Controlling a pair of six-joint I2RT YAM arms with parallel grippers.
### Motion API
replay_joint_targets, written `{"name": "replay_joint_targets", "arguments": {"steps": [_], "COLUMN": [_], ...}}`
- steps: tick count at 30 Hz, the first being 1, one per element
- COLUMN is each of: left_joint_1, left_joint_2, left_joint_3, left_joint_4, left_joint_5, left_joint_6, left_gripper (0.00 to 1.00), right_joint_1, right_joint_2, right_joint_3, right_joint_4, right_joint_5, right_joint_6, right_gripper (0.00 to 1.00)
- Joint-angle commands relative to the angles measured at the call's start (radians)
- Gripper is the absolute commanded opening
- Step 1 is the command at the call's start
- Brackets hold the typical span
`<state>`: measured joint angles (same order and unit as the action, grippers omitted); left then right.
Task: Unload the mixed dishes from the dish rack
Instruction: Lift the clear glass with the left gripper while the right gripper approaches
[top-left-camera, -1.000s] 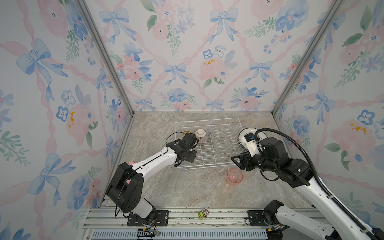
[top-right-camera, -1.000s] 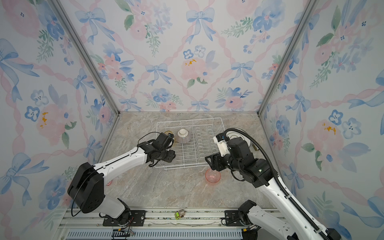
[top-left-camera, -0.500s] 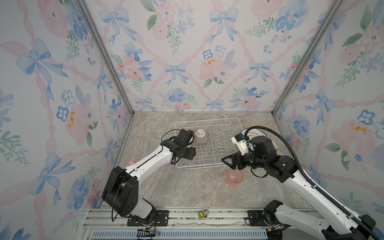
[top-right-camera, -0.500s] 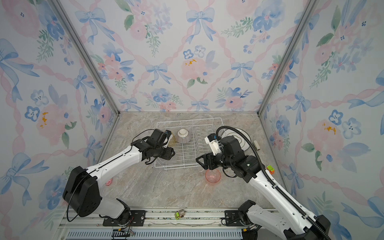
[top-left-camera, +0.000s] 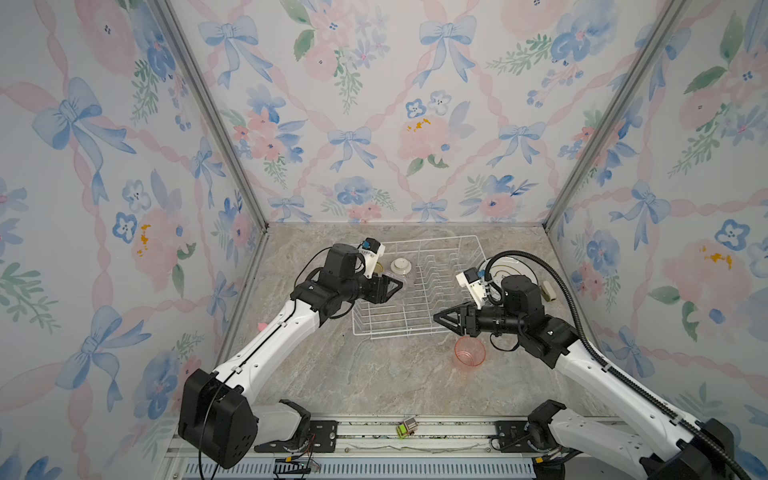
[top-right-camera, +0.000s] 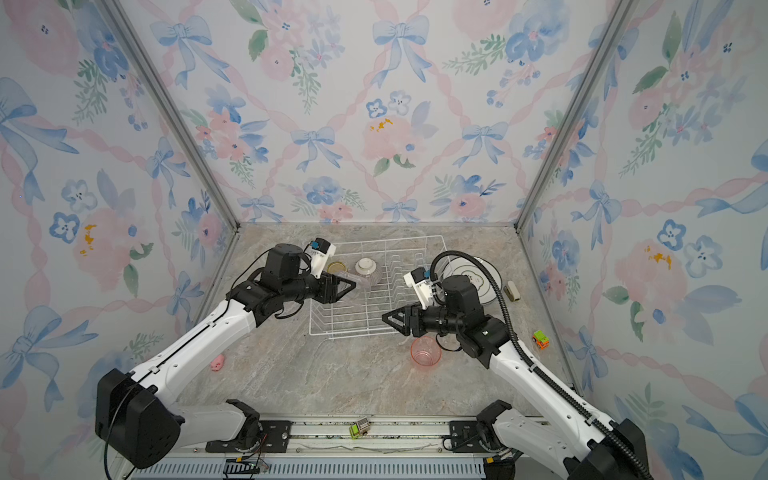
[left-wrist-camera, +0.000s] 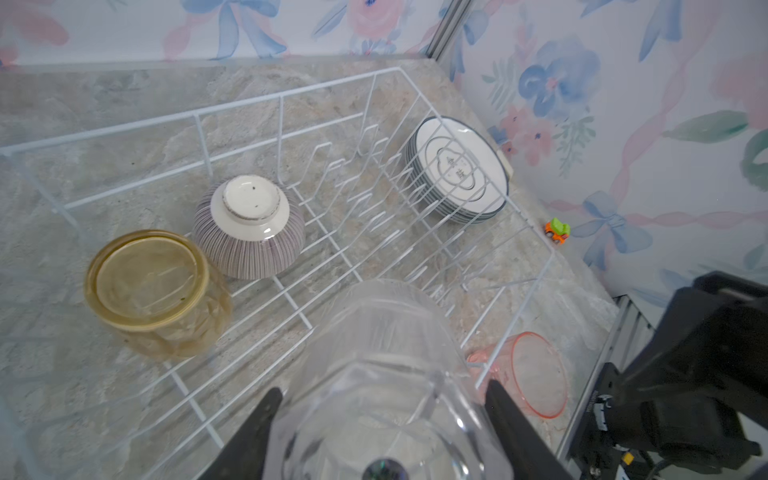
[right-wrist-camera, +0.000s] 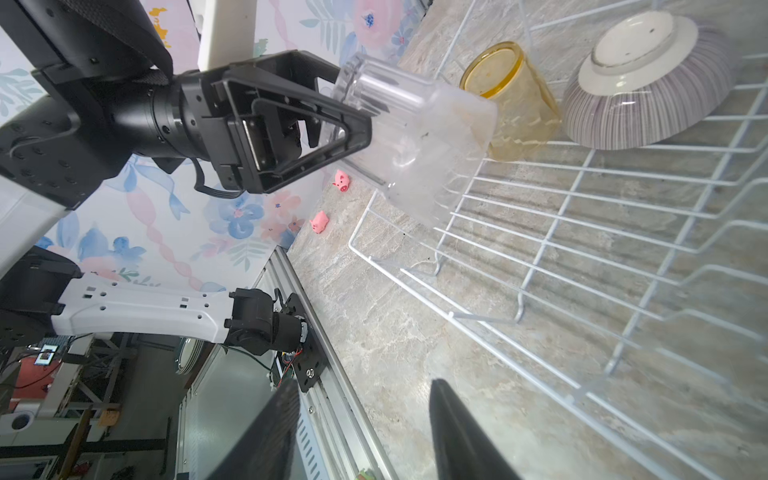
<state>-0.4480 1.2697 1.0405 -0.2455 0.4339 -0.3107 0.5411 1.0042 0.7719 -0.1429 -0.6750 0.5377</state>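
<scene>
The white wire dish rack (top-left-camera: 395, 334) (top-right-camera: 353, 332) holds an upturned yellow tumbler (left-wrist-camera: 153, 291) and an upturned ribbed bowl (left-wrist-camera: 249, 226) at its left. My left gripper (top-left-camera: 401, 286) (left-wrist-camera: 383, 388) is shut on a clear tumbler (left-wrist-camera: 386, 353) (right-wrist-camera: 419, 137), held tilted above the rack's left side. A stack of white plates (top-left-camera: 513, 270) (left-wrist-camera: 457, 170) lies on the table right of the rack. A pink tumbler (top-left-camera: 469, 351) (top-right-camera: 426, 351) stands upright before the rack's front right corner. My right gripper (top-left-camera: 436, 318) (right-wrist-camera: 363, 384) is open and empty over that corner.
A pink pig toy (top-right-camera: 217, 364) (right-wrist-camera: 319, 221) lies on the table at the left. An orange and green toy car (top-right-camera: 540, 338) (left-wrist-camera: 557, 230) sits by the right wall, a small beige object (top-left-camera: 548, 291) beside the plates, and a green toy (top-left-camera: 406, 427) on the front rail.
My right gripper has swung left from above the pink tumbler to the rack's front right corner. My left gripper has risen over the rack with the clear tumbler in it.
</scene>
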Motion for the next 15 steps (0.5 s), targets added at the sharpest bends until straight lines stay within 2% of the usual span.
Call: {"name": "replay_joint_targets", "arguments": {"steps": [1, 6, 15], "left_joint_1": [0.03, 0.047, 0.035], "left_joint_2": [-0.038, -0.041, -0.013], "left_joint_3": [-0.062, -0.115, -0.134], "left_joint_4": [0.257, 0.455, 0.585], "left_joint_5": [0.192, 0.29, 0.362], "left_joint_6": [-0.11, -0.227, -0.308], "left_gripper": [0.35, 0.35, 0.34], "right_joint_1": [-0.022, -0.05, -0.076], "right_joint_2": [-0.013, -0.028, 0.016], "right_joint_3": [-0.035, -0.077, -0.093], "right_joint_4": [0.184, 0.313, 0.509], "right_joint_5": [-0.069, -0.079, -0.094], "right_joint_6": [0.075, 0.156, 0.237], "right_gripper": [0.49, 0.5, 0.5]}}
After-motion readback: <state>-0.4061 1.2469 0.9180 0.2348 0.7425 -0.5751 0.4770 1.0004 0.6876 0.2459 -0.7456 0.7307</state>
